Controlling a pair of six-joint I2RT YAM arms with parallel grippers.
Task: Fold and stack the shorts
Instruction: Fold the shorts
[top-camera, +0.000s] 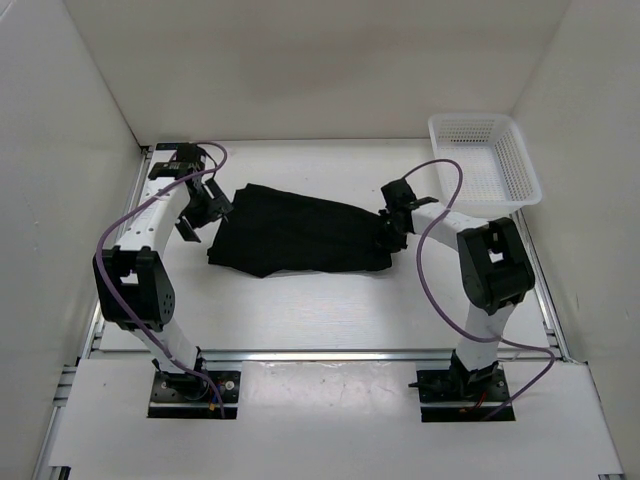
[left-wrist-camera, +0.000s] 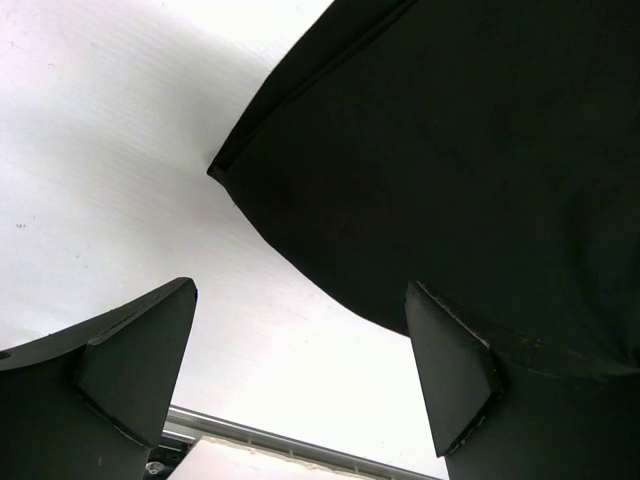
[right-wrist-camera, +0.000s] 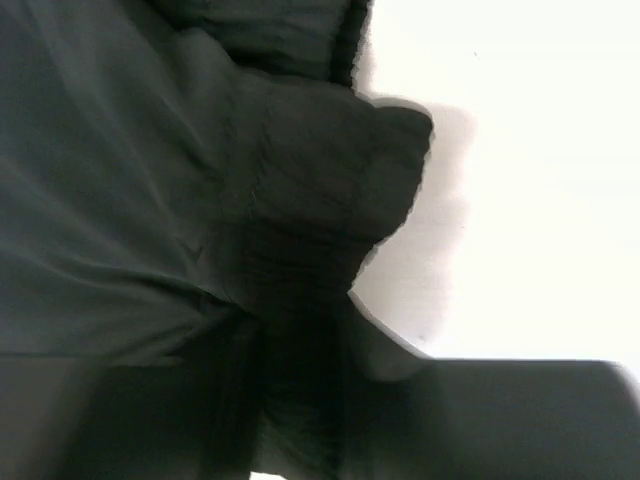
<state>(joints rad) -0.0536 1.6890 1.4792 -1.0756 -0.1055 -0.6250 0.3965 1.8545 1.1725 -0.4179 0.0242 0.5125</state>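
The black shorts (top-camera: 295, 232) lie spread across the middle of the table, partly folded. My left gripper (top-camera: 203, 213) is at their left edge, well above the table. In the left wrist view it (left-wrist-camera: 300, 370) is open and empty; a corner of the shorts (left-wrist-camera: 450, 150) lies just ahead and reaches under the right finger (left-wrist-camera: 450, 370). My right gripper (top-camera: 391, 232) is at the shorts' right end. In the right wrist view it (right-wrist-camera: 300, 400) is shut on a bunched, gathered band of the shorts (right-wrist-camera: 310, 190); that view is blurred.
A white mesh basket (top-camera: 521, 188) stands at the back right corner, apart from the shorts. White walls enclose the table on three sides. A metal rail (left-wrist-camera: 300, 440) runs along the table's edge near my left gripper.
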